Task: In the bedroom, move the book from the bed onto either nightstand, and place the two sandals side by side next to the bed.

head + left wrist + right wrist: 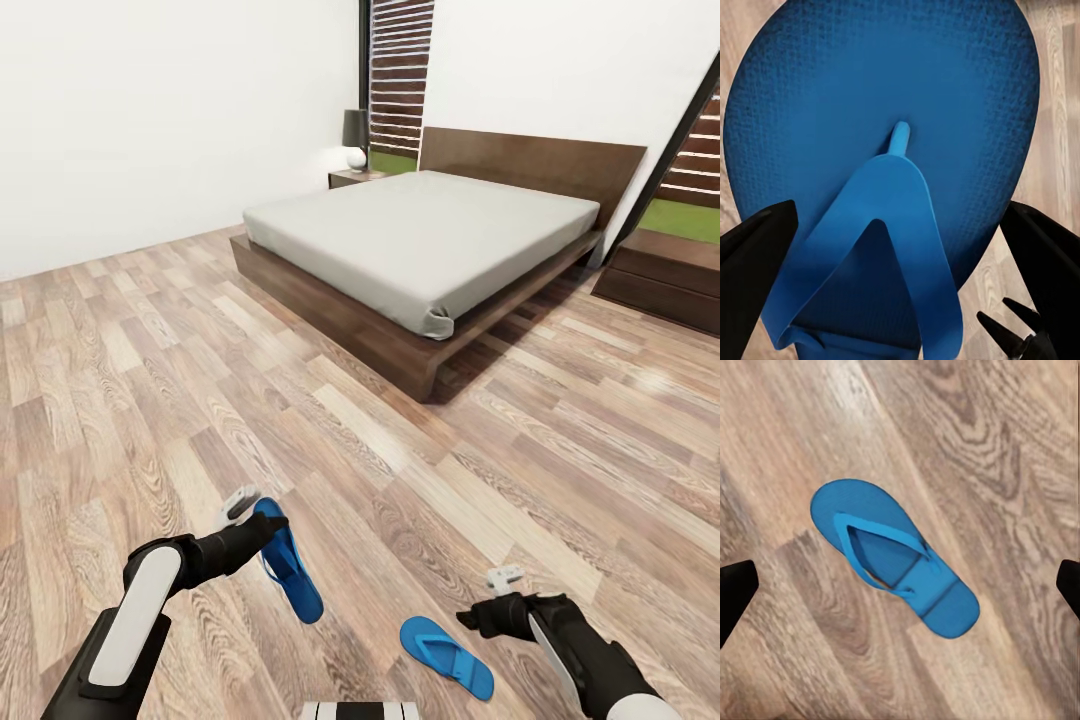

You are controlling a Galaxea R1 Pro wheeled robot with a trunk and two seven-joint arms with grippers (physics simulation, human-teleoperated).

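Note:
One blue sandal (292, 568) hangs tilted from my left gripper (268, 525), which is shut on it; in the left wrist view the sandal (885, 112) sits between the black fingers (757, 247). The other sandal (447, 657) lies flat on the wood floor, just left of my open right gripper (475, 615). In the right wrist view this sandal (892, 555) lies below the spread gripper (900, 577), apart from it. The bed (430, 225) stands ahead across the floor, with a nightstand (352, 178) at its far left corner. The book is out of view.
A lamp (356, 135) stands on the nightstand. Another low dark wooden nightstand stands to the right of the bed. Wood-plank floor (150, 380) stretches between me and the bed frame.

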